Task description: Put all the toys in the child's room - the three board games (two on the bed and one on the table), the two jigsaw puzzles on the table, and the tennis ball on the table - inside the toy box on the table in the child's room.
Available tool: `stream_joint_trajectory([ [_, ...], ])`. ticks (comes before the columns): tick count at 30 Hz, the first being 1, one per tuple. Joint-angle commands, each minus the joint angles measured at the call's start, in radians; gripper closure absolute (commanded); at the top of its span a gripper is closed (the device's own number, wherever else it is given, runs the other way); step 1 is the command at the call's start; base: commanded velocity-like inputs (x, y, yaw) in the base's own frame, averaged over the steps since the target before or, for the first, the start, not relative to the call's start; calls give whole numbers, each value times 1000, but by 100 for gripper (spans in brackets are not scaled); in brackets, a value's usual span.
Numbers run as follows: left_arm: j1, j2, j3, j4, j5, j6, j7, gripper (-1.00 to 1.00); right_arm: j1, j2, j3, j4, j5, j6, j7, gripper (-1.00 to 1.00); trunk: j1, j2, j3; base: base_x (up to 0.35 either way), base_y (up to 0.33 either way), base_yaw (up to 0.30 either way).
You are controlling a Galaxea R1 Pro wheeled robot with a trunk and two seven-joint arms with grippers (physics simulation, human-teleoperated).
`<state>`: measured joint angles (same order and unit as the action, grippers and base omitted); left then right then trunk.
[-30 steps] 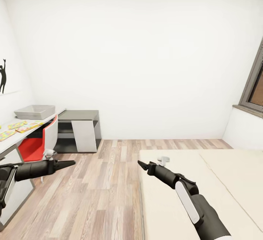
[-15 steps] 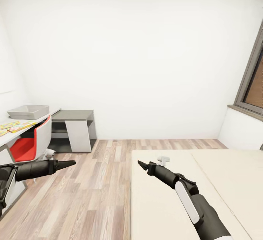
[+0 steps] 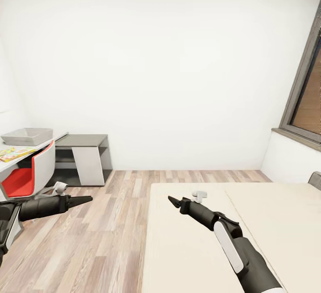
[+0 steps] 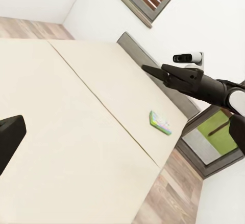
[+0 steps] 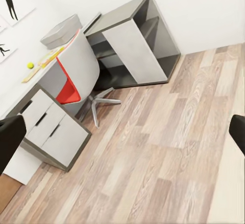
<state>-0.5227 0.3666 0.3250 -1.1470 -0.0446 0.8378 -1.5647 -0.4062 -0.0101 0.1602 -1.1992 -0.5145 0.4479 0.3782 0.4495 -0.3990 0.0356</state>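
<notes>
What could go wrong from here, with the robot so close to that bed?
1. The right claw hangs well above the bed; lowered too far, it could drag across the mattress.
2. The game box lies near the bed's far edge, so reaching it may be awkward.
3. A chair stands tucked at the table, perhaps blocking access to the toy box.

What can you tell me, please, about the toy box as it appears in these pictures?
The toy box is a shallow light-grey rectangular bin with flared sides and a rolled rim, plastic by its look. It stands upright at the far end of the white-topped table, beside the dark-grey-topped cabinet. In the head view its inside looks plain grey, though the bottom is partly hidden. The colourful flat toys lie on the table nearer the robot, apart from it.
</notes>
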Motion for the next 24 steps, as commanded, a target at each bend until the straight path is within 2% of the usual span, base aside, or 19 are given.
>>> stream_joint_trajectory([
  [1, 0, 0, 1, 0, -5, 11, -6, -100, 0, -1, 1, 0, -7, 5, -1, -100, 0, -1, -1, 0, -302, 0],
  [14, 0, 0, 2, 0, -6, 13, -6, -100, 0, -1, 1, 0, -8, 5, -1, -100, 0, -1, -1, 0, -289, 0],
  [24, 0, 0, 2, 0, -5, 15, -6, -100, 0, -1, 1, 0, -8, 5, -1, -100, 0, -1, -1, 0, -45, 0],
])
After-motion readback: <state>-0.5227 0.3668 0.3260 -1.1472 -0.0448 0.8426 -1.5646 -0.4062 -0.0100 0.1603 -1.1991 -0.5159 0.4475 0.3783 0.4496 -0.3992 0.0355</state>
